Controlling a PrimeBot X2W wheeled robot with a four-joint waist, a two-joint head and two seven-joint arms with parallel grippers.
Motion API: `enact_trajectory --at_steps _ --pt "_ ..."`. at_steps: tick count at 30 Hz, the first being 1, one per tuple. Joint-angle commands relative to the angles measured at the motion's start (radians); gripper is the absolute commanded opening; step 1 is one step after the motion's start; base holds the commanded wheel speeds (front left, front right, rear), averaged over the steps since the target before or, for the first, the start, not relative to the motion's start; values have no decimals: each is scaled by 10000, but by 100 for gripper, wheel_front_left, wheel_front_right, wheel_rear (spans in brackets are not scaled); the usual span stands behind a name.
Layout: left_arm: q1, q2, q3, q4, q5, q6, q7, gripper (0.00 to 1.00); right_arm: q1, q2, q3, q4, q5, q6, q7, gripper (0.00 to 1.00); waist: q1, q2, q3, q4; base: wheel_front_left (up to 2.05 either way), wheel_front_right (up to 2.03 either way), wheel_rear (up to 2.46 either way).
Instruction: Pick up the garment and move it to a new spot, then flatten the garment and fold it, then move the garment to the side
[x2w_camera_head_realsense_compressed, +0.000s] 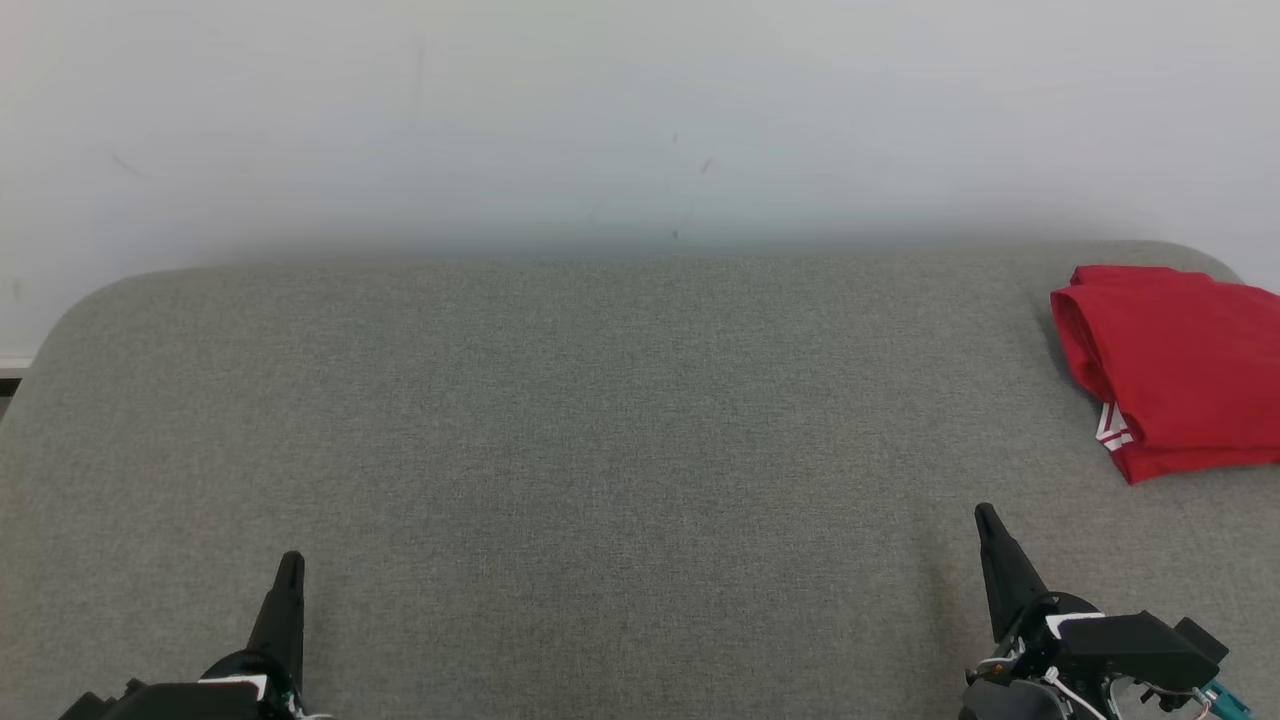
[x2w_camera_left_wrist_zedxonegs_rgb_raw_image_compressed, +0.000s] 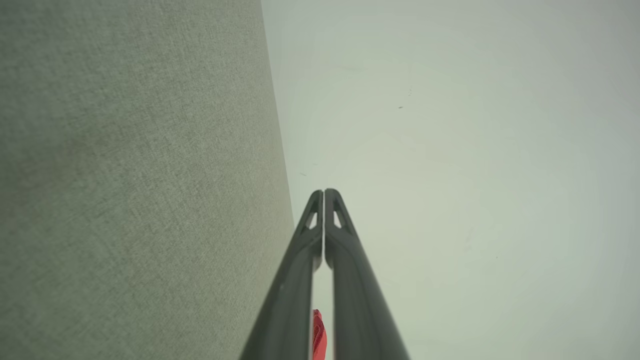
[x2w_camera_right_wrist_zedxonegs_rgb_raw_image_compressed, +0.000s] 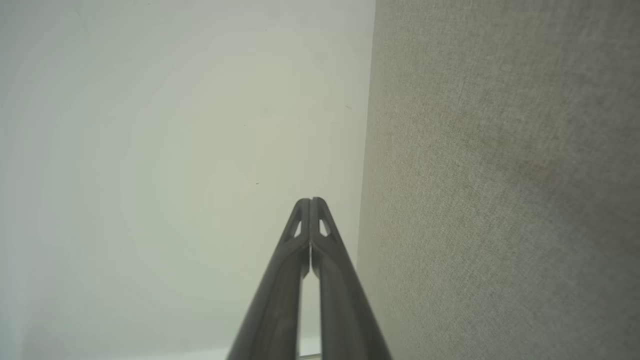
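Head view: garment (x2w_camera_head_realsense_compressed: 1175, 370) folded at right edge of bench (x2w_camera_head_realsense_compressed: 600, 450), likely to free the middle, left claw (x2w_camera_head_realsense_compressed: 290, 565) and right claw (x2w_camera_head_realsense_compressed: 985, 515) closed, empty, lower corners; left wrist: tips together, red sliver bottom centre; right wrist: tips together.

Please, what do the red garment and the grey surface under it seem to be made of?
The garment: soft, matte knit cloth, probably cotton jersey; it lies folded in rounded layers. The surface: grey woven upholstery fabric, matte; fine crosswise weave texture shows, and the rounded corners suggest padding beneath.
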Motion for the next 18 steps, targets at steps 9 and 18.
enact_trajectory --at_steps 9,18 --pt "-108 -20 21 -31 -139 14 46 0 -63 55 -14 -43 139 -21 45 0 -1 0 3 7 0 0 0" --pt "-105 -20 20 -32 -140 14 45 0 -62 54 -13 -43 140 -21 45 0 -1 0 3 7 0 0 0"
